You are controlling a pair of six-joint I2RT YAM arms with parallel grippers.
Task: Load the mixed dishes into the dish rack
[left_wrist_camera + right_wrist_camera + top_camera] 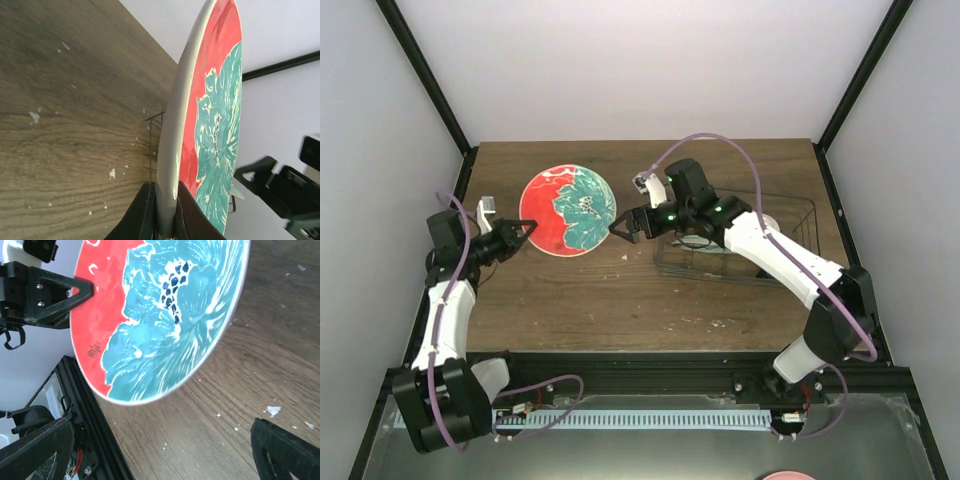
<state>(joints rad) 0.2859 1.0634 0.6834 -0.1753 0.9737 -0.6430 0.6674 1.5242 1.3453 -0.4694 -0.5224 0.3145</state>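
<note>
On the left, my left gripper point(523, 236) is pinched onto the left rim of a round glazed plate point(568, 210), red on its left half and covered on its right half by a teal-green leafy pattern with a small cluster of dark blue flower marks. From the left wrist view the plate's point(215, 125) pale edge sits squeezed between my two black fingers point(145, 215), and I see it nearly edge-on. It lies over the far-left part of the brown wooden table point(620, 310). In the right wrist view the plate point(160, 315) is tilted, and its lower rim seems to stand clear of the wood with a shadow beneath it. The left gripper point(75, 290) shows there too, clamped on the red side.

Just beside the plate's right rim is my right gripper point(620, 228), pointing left towards it. Its fingers are spread wide, one at each lower corner of the right wrist view, with only bare wood between them point(162, 430); the plate is ahead of them, not inside their gap.

Further right, the rectangular dark thin-wire dish rack point(790, 215) stands on the right part of the table, partly under my right arm. A pale rounded shape point(770, 222) shows inside it behind my forearm; I cannot tell what it is.
</note>
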